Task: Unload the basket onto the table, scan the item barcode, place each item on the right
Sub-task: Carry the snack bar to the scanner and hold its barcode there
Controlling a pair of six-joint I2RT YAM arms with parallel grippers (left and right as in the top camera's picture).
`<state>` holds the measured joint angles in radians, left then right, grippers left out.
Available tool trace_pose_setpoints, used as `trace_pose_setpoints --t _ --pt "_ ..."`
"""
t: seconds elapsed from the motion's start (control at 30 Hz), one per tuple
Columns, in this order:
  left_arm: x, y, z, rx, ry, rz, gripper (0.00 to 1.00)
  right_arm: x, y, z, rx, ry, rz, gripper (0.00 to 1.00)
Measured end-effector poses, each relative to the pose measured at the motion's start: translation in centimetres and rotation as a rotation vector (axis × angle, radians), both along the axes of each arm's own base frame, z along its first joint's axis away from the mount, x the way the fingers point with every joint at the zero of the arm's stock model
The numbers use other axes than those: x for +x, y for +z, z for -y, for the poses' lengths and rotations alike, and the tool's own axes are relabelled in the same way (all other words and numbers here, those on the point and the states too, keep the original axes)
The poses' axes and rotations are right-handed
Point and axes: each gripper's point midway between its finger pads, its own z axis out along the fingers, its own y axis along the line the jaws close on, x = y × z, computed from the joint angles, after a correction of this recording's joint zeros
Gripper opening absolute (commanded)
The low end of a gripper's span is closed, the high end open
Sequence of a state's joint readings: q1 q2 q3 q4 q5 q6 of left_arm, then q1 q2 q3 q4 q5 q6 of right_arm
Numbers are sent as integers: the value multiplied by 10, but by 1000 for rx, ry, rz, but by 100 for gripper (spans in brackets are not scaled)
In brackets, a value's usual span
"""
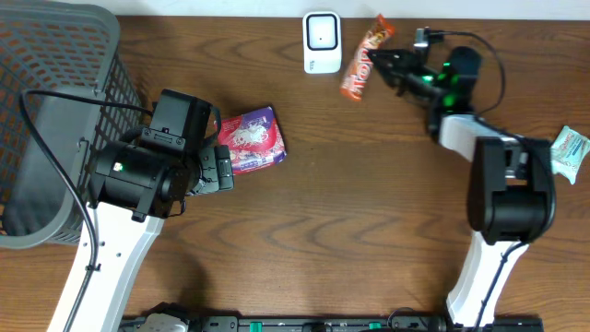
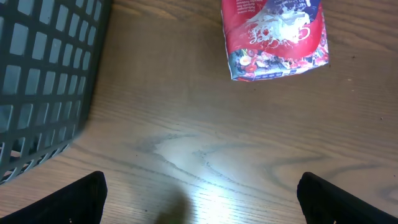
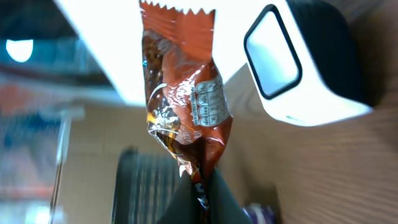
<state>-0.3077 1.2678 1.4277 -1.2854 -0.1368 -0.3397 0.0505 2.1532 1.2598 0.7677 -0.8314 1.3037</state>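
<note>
Orange-brown wrapper (image 3: pixel 183 106) clamped by one end in right gripper (image 3: pixel 202 186), fingers pinched on it. Long axis points away from fingers, just beside white scanner (image 1: pixel 322 41) at far edge of tabletop (image 1: pixel 369 203). Right arm nearer. Idle left gripper (image 2: pixel 199 199) spread wide, empty, toward left edge; bare wood between.

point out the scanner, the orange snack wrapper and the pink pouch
scanner (image 1: pixel 321 35), overhead view, middle of its window
orange snack wrapper (image 3: pixel 185 99), right wrist view, middle of the wrapper
pink pouch (image 1: pixel 251 140), overhead view, middle of its printed face
</note>
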Motion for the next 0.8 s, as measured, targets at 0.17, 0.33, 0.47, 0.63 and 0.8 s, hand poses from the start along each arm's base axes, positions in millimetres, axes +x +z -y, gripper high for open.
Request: trace_pose_setpoints --t 0.17,0.33,0.47,0.63,0.8 --pt "0 0 0 0 0 0 98 11 -8 -48 -13 -170 -49 1" --pt "0 0 0 0 0 0 98 25 -1 -79 -91 -274 -55 1" --pt "0 0 0 0 0 1 98 57 40 -79 -173 -335 26 1" --pt "0 0 0 0 0 0 98 90 69 -73 -294 -383 99 1" --pt "0 0 0 0 0 0 98 112 48 -73 -353 -385 122 1"
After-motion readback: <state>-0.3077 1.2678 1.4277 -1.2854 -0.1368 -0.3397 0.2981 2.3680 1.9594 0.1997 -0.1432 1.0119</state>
